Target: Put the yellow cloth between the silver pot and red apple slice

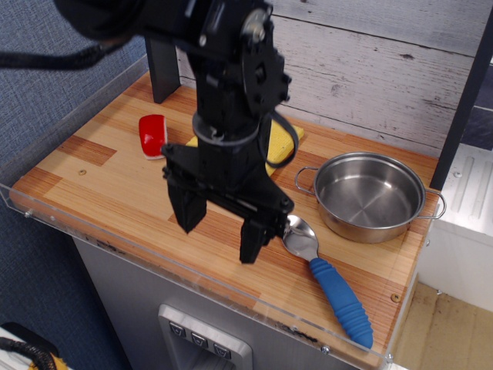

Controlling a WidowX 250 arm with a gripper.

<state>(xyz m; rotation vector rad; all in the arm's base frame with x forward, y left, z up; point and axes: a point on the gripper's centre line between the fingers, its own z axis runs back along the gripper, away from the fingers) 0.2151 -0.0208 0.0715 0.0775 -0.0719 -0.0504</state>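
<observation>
My gripper hangs open over the front middle of the wooden table, with nothing between its two black fingers. The arm covers most of the yellow cloth; only its right corner shows behind the arm. That corner lies flat on the table between the red apple slice at the left and the silver pot at the right. The pot stands upright and holds nothing.
A steel spoon with a blue handle lies at the front right, its bowl just right of my right finger. A clear plastic rim edges the table's front and left. A dark post rises at the back left.
</observation>
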